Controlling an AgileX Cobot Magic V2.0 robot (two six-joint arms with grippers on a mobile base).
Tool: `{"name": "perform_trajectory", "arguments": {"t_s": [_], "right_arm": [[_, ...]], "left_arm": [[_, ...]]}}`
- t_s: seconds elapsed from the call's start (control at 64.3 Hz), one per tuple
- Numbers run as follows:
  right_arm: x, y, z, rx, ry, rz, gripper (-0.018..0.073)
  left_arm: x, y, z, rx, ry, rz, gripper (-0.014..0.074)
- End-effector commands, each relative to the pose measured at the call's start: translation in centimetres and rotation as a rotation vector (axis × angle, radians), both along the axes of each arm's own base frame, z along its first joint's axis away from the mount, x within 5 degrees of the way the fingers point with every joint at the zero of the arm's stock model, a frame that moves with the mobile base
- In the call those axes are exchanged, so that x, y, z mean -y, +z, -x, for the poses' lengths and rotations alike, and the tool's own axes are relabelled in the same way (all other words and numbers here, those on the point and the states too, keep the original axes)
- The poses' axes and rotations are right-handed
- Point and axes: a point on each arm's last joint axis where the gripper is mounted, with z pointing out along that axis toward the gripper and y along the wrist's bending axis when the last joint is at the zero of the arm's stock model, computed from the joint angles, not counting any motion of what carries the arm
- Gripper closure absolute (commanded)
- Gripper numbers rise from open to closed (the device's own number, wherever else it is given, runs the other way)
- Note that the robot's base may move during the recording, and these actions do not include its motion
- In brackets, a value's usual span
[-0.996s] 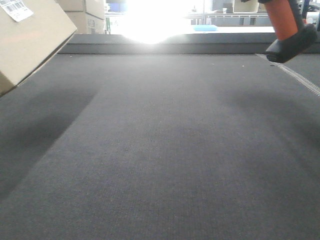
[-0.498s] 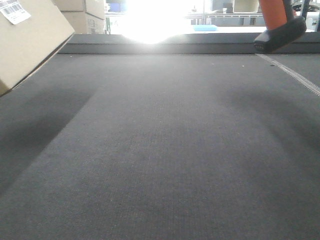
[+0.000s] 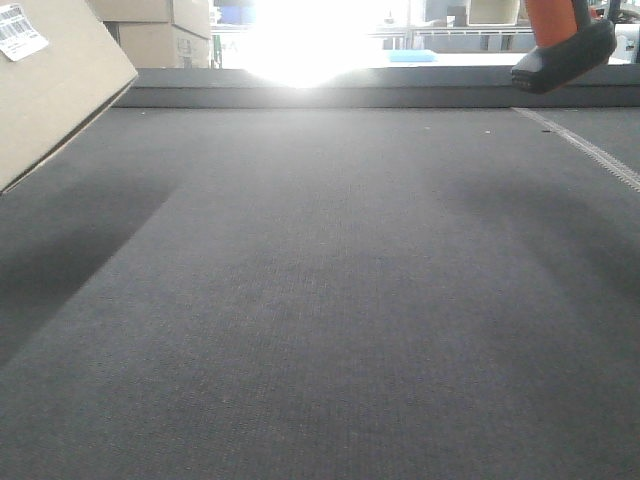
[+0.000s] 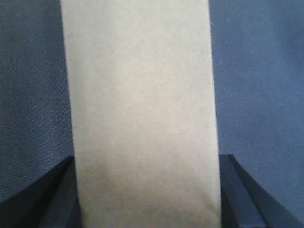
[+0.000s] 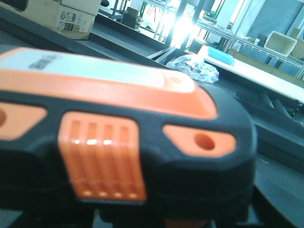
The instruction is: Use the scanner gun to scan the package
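Across the near part of the scene, the grey mat (image 3: 320,320) lay bare; neither task item rested on it.

At mid-depth on the left, the package (image 3: 55,95) was held off the mat. The left gripper (image 4: 147,194) was clamped on it, with one dark finger (image 4: 45,199) pressed to each side of the cardboard. The package was tilted. Its long lower edge rose from near left to far right, and the face carrying the barcode label (image 3: 18,30) was turned toward the near side. Part of that label ran off the front view.

Farther back on the right, the scanner gun (image 3: 563,48) hung above the mat, well apart from the package. Its orange grip ran up out of view, and its dark end slanted down to the left. The front view did not show which way the scan window pointed. The right wrist view was filled by the gun body and its ribbed orange trigger (image 5: 102,159). The right gripper was closed on the gun, holding it up off the mat.

Procedure, as judged:
1. Hold the package steady at a fixed tilt.
2. Turn the gun until its window faces the label squarely.
3. Close the gap without touching.
4. Keep the beam off the glare.

At the far edge stood stacked cartons (image 3: 150,30) under strong backlight.
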Motion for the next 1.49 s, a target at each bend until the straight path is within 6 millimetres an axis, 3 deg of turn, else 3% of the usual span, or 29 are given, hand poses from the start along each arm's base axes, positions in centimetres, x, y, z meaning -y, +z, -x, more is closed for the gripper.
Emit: {"name": "perform_trajectory", "arguments": {"t_s": [0.0, 0.778, 1.26, 1.478], "right_arm": [[0.3, 1.5, 0.0, 0.099, -0.026, 0.036, 0.0713], [0.3, 1.6, 0.0, 0.109, -0.027, 0.068, 0.0713], [-0.1, -0.5, -1.3, 0.051, -0.028, 0.088, 0.0713], [0.0, -0.6, -1.6, 0.072, -0.049, 0.092, 0.0713]], "left_arm": [[0.3, 0.5, 0.3, 0.022, 0.001, 0.011, 0.0707], [0.3, 0.5, 0.3, 0.022, 0.001, 0.011, 0.0707], [3.4, 0.4, 0.6, 0.017, -0.101, 0.019, 0.0707], [3.4, 0.4, 0.6, 0.016, -0.099, 0.017, 0.0707]]}}
